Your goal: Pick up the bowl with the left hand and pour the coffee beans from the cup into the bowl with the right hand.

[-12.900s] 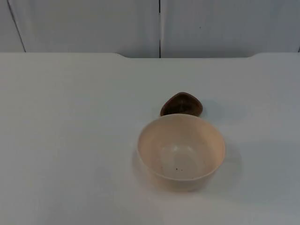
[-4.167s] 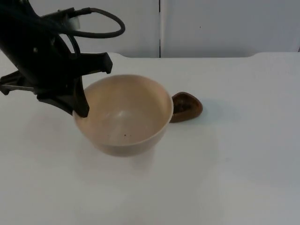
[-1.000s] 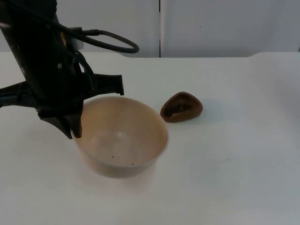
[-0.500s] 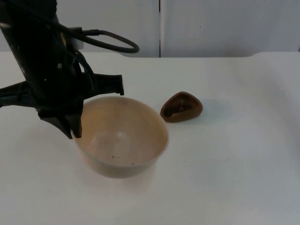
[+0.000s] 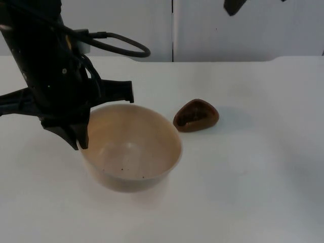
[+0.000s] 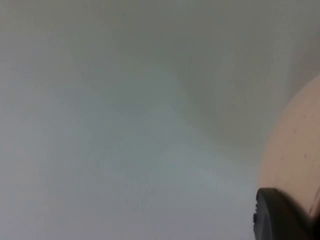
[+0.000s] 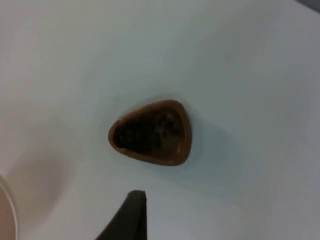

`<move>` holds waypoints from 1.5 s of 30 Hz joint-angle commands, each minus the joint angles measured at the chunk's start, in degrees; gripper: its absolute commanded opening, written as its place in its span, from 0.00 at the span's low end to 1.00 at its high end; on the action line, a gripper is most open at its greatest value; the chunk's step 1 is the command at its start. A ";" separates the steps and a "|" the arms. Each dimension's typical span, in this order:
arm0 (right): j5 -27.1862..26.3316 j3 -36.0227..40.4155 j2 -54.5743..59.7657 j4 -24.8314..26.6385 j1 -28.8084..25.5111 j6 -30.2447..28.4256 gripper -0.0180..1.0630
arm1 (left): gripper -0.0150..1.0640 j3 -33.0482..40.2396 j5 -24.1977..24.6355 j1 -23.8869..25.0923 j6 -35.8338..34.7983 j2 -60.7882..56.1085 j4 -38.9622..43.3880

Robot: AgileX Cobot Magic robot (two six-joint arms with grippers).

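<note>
While left gripper [image 5: 81,132] clamps bowl [image 5: 132,148] rim above white table [image 5: 263,167], right gripper [image 5: 234,6] is open.

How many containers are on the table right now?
2. The beige bowl sits left of centre, its rim at the left gripper. The small brown cup of coffee beans stands apart to the bowl's right, below the right gripper.
</note>
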 commanded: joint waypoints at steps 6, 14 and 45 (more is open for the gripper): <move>4.80 -10.74 10.03 -0.46 2.05 -1.24 0.96 | 0.06 0.06 -0.30 -0.25 -0.25 -0.69 -0.78; 4.80 -21.38 19.40 -1.40 2.39 -1.24 0.95 | 0.06 0.06 -0.38 -0.25 -0.25 -0.69 -0.59; 1.07 -22.77 31.43 -1.42 1.72 -5.33 0.83 | 0.06 0.06 -0.73 -0.25 -0.25 -0.59 0.46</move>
